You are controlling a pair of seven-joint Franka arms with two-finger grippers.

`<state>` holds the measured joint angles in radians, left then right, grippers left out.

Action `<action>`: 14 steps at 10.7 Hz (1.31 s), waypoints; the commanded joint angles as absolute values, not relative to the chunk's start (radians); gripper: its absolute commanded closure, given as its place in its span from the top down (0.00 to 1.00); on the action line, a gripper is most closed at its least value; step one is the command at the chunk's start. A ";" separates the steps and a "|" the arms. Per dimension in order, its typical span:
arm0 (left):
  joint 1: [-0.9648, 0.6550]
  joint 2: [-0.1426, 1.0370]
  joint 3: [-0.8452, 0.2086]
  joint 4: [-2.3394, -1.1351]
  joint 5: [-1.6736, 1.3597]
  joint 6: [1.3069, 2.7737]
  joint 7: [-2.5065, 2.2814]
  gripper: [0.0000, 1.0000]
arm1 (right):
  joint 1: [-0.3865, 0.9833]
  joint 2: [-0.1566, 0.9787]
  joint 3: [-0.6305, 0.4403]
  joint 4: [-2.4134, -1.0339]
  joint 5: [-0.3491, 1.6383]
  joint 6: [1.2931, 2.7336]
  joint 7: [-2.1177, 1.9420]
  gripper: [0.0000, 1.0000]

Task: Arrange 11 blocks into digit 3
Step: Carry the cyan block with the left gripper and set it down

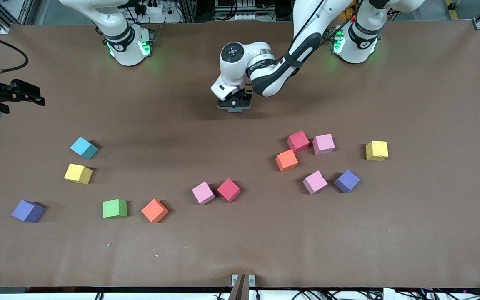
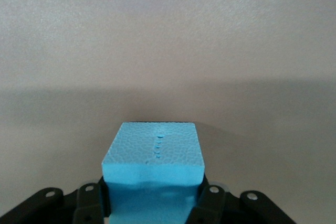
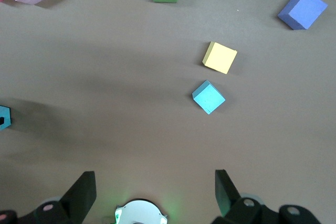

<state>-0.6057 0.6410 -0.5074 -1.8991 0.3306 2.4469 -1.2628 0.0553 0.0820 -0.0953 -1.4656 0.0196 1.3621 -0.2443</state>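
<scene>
You had the left tool (image 1: 234,105) clamped on a blue block (image 2: 152,153) over bare table (image 1: 240,250) — best set it flat and square — while the right tool (image 3: 155,190) waited open.

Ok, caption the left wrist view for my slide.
Left claw shut on a blue block over the bare brown table.

**Even light from above, soft shadows, one close view slightly blurred**

The desk (image 1: 240,241) is lit evenly and quite brightly, without glare. Each block throws a short soft shadow. A wider, dim shadow lies under the left arm (image 1: 273,71). Green lamps glow at both bases. In the left wrist view the blue block (image 2: 152,156) is very near and a little soft.
</scene>
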 commanded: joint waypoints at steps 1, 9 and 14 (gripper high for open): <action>-0.607 0.661 -0.511 -1.870 0.356 2.451 -1.278 1.00 | 0.051 0.081 -0.083 -1.463 0.014 1.353 -0.245 1.00; -0.586 0.493 -0.517 -1.847 0.347 2.255 -1.278 1.00 | 0.103 0.138 -0.081 -1.462 0.066 1.400 -0.497 1.00; -0.343 0.465 -0.515 -1.829 0.310 2.243 -1.270 1.00 | 0.155 0.198 -0.083 -1.462 0.028 1.512 -0.930 1.00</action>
